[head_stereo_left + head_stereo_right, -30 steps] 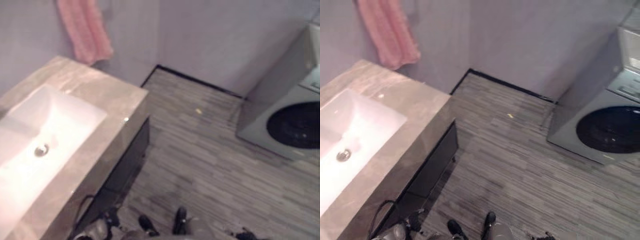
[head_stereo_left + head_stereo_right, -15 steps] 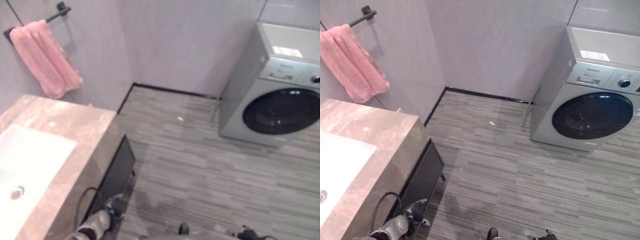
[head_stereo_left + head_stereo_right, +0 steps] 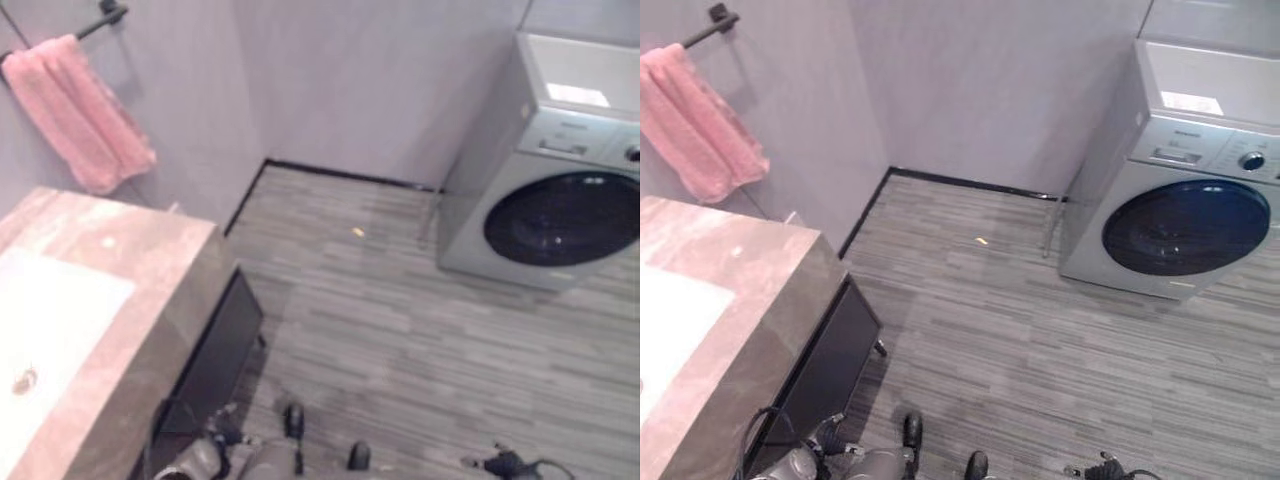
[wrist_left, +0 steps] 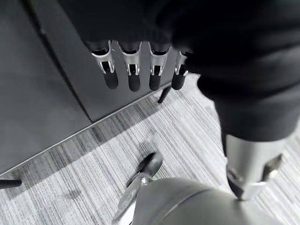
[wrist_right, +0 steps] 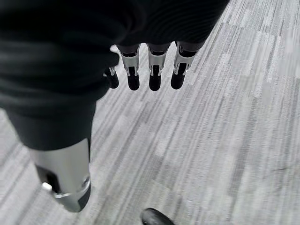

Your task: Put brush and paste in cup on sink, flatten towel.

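Note:
A pink towel hangs bunched over a dark bar on the wall at the upper left. Below it lies the marble sink counter with its white basin at the left edge. My left hand hangs low beside the counter's dark cabinet front, fingers straight and holding nothing. My right hand hangs over the striped floor, fingers straight and empty as well.
A grey washing machine with a dark round door stands against the wall at the right. Striped grey floor spreads between it and the cabinet. A small yellow scrap lies on the floor near the back wall.
The camera has swung right, away from the sink and toward the washing machine, then dipped a little. The towel, counter and machine themselves have not moved.

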Tool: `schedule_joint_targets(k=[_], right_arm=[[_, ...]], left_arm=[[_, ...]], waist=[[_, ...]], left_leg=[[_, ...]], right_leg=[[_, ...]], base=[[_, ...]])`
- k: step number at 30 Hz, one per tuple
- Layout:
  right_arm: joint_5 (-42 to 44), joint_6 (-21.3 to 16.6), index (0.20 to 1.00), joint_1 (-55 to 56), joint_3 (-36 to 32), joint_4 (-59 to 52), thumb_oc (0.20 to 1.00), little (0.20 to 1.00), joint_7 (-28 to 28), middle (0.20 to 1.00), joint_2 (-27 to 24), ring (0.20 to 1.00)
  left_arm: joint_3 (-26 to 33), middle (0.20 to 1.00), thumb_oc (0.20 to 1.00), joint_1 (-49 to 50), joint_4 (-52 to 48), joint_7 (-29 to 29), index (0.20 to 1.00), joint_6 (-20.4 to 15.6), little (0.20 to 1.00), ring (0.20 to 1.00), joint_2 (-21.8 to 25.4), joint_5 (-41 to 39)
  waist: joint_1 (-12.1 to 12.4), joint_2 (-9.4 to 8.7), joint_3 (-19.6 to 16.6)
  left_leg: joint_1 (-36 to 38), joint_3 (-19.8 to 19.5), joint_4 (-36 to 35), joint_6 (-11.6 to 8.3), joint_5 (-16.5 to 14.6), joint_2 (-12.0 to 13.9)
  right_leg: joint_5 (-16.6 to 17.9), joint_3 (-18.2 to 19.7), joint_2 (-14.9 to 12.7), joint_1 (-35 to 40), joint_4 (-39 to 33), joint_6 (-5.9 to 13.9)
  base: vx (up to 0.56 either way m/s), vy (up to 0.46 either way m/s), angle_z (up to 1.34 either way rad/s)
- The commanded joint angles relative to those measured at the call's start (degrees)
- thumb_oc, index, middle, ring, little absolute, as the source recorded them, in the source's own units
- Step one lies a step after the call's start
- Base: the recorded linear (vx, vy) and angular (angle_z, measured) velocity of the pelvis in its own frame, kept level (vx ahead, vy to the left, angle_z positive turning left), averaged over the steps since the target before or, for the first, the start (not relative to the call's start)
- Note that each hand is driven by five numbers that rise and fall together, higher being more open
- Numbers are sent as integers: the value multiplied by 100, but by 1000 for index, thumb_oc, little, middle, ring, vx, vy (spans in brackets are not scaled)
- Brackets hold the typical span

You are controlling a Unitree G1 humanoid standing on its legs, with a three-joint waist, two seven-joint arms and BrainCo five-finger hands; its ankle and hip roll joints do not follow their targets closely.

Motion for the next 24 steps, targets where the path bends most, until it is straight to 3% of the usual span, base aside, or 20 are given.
schedule_joint_targets(k=[1,5,9,12,13,14,15,16,17,18,19,20,21,24], right_arm=[[-234,-90,1000,1,101,27,1000,1000,-3,1000,-174,1000],[-290,-53,1000,-87,125,42,1000,1000,53,1000,-105,1000],[-198,-45,1000,-163,118,-30,1000,1000,66,1000,-14,1000],[-147,-53,1000,-110,134,-195,1000,1000,97,1000,93,1000],[-171,-54,1000,-113,167,-256,1000,1000,92,1000,111,1000],[-171,-52,1000,-115,167,-257,1000,1000,92,1000,111,1000],[-191,-70,1000,-127,215,-337,1000,1000,49,1000,136,1000],[-153,-94,1000,-123,216,-371,1000,1000,68,1000,127,1000],[-153,-94,1000,-124,216,-371,1000,1000,69,1000,126,1000],[-139,-112,1000,-79,259,-399,1000,1000,88,1000,177,1000],[-159,-111,1000,-84,288,-400,1000,1000,82,1000,193,1000],[-163,-120,1000,-76,297,-401,1000,1000,63,1000,203,1000],[-163,-121,1000,-82,325,-388,1000,1000,55,1000,204,1000],[-163,-122,1000,-83,324,-387,1000,1000,55,1000,204,1000]], left_arm=[[3,1000,1000,-1,54,-87,1000,-119,1000,1000,125,44],[32,1000,1000,-52,14,-89,1000,-119,1000,1000,315,79],[52,1000,1000,-119,-42,-115,1000,-98,1000,1000,399,57],[23,1000,1000,-153,-74,-127,1000,-89,1000,1000,392,4],[-8,1000,1000,-164,-109,-140,1000,-84,1000,1000,384,-28],[-6,1000,1000,-166,-109,-141,1000,-83,1000,1000,383,-28],[-66,1000,1000,-204,-108,-147,1000,-67,1000,1000,347,-4],[-90,1000,1000,-233,-83,-146,1000,-49,1000,1000,331,-2],[-90,1000,1000,-235,-81,-145,1000,-49,1000,1000,329,-2],[-95,1000,1000,-264,2,-138,1000,-41,1000,1000,301,-3],[-103,1000,1000,-264,45,-137,1000,-30,1000,1000,284,15],[-118,1000,1000,-272,104,-127,1000,-34,1000,1000,252,25],[-128,1000,1000,-295,138,-121,1000,-35,1000,1000,228,20],[-129,1000,1000,-298,140,-120,1000,-35,1000,1000,227,20]], waist=[[64,-157,-198],[108,-97,-308],[105,-64,-291],[-47,-37,-200],[-101,-5,-106],[-100,-18,-108],[-181,28,1],[-244,40,41],[-236,36,27],[-200,88,67],[-162,95,50],[-165,106,68],[-163,88,93],[-154,96,84]], left_leg=[[48,131,402,259,-284,-331],[320,228,401,457,-528,-439],[481,254,397,602,-654,-535],[787,54,339,857,-801,-766],[863,8,327,915,-819,-774],[856,13,326,920,-816,-791],[944,-18,354,965,-904,-782],[1010,-56,349,947,-884,-746],[991,-46,349,946,-880,-748],[1111,37,307,874,-859,-615],[1187,63,273,821,-938,-578],[1216,93,255,779,-947,-512],[1261,71,273,733,-964,-495],[1248,79,277,731,-963,-484]], right_leg=[[-404,-233,-178,390,471,592],[-430,-116,-387,364,906,713],[-197,-59,-511,148,1567,851],[670,104,-782,-404,3091,959],[814,106,-837,-610,3526,947],[794,119,-857,-640,3572,953],[634,153,-848,-975,4057,893],[391,310,-628,-1241,4087,850],[389,320,-630,-1269,4101,846],[-120,23,-530,-1459,3544,713],[-276,-164,-594,-1433,3170,761],[-176,-346,-504,-1445,2550,731],[-18,-278,-374,-1521,1955,790],[17,-277,-355,-1510,1901,786]], base=[[244,211,-66],[214,236,-27],[162,211,-6],[196,298,13],[68,173,36],[105,187,46],[128,134,42],[130,131,19],[147,49,1],[195,43,0],[230,17,-9],[201,-38,-18],[102,-52,-25],[23,-8,-7]])
